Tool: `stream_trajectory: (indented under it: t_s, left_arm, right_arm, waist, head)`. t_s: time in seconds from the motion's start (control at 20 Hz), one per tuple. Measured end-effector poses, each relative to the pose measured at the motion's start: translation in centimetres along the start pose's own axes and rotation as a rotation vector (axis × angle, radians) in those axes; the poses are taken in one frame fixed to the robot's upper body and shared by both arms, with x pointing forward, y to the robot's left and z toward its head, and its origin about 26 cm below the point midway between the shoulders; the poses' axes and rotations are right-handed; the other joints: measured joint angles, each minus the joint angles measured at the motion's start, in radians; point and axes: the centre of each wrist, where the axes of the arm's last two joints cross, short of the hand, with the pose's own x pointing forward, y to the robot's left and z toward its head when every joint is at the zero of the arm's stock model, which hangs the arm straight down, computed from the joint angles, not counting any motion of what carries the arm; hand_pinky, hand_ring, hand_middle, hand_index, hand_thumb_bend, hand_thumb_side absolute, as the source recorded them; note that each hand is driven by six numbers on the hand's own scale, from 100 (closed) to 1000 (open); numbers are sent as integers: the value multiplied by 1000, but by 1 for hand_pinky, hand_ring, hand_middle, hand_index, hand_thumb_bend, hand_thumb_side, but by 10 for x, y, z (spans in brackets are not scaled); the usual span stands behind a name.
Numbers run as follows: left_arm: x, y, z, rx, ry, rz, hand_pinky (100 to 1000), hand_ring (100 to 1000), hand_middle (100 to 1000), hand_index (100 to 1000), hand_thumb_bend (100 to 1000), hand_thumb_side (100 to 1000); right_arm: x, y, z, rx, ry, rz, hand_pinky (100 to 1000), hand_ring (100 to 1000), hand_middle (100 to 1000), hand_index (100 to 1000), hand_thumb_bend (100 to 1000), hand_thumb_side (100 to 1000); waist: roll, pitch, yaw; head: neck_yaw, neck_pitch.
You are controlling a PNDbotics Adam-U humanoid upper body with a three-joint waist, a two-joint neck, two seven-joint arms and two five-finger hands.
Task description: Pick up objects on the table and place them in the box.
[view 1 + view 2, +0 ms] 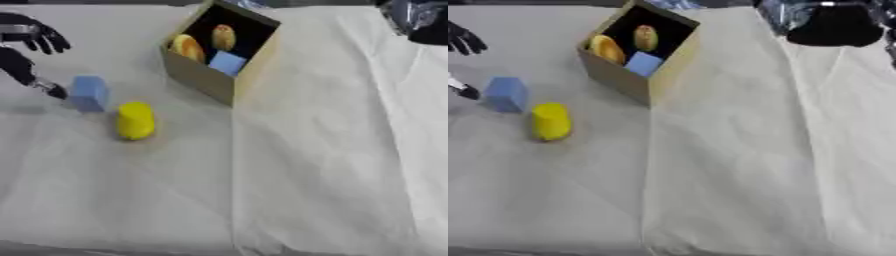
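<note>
Just left of the blue cube hovers the left robot hand (fingers spread, empty).

The left hand is cut off by the frame's left edge.

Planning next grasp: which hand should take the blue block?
Left. The left hand is open with a fingertip right beside the blue block on the table's left side. The right hand sits at the far right corner, beyond the box.
</note>
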Motion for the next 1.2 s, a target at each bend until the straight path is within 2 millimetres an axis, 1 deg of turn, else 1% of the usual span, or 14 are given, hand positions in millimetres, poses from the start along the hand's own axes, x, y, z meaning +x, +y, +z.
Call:
stream_trajectory:
  t_s: [0.3,0.6,0.65,0.75,0.9,0.95,1.05,1.1,1.2]
  left_arm:
    - [12,-4,-12,-7,-21,-17,872,841,824,912,762,322]
    - [13,-14,-25,-35,-2,-20,867,838,815,896,734,291]
    - [12,-16,-27,-41,3,-21,862,833,809,890,713,282]
    - [11,-18,-30,-53,11,-27,850,820,795,876,674,237]
    - [9,-21,-33,-65,21,-37,843,812,788,869,645,191]
    - [8,-22,-33,-68,25,-43,839,807,783,864,610,169]
    - [7,-23,-34,-70,30,-50,825,791,763,849,523,161]
    - [8,-24,-35,-69,30,-52,819,783,755,841,493,158]
    - [7,-24,-35,-63,29,-55,804,766,737,820,400,175]
  right_arm:
    - [-1,3,1,-2,12,-17,910,811,660,780,100,415]
    - [-2,5,2,-6,16,-30,910,810,658,778,100,430]
    - [-2,5,2,-7,17,-30,910,809,657,778,100,432]
    - [-2,4,3,-12,19,-32,910,809,656,778,100,436]
    - [-2,6,3,-18,20,-39,910,808,655,778,100,442]
    - [-2,6,3,-18,22,-41,910,808,655,776,100,445]
    - [-3,6,4,-20,24,-42,910,807,654,770,100,447]
    - [-3,6,4,-23,24,-43,910,807,654,769,100,450]
    - [-3,6,4,-26,26,-47,910,807,653,767,100,452]
  waist:
    - [-3,6,-1]
    - [-6,11,-7]
    - [-6,12,-7]
    - [-6,12,-8]
    - [-8,13,-12]
    - [-8,13,-13]
    - [-9,15,-13]
    - [-9,15,-13]
    - [-10,15,-13]
  head:
    - [3,0]
    - [7,0]
    - [8,0]
    - [9,0]
    - [10,0]
    - [10,0]
    - [10,0]
    - [10,0]
    - [10,0]
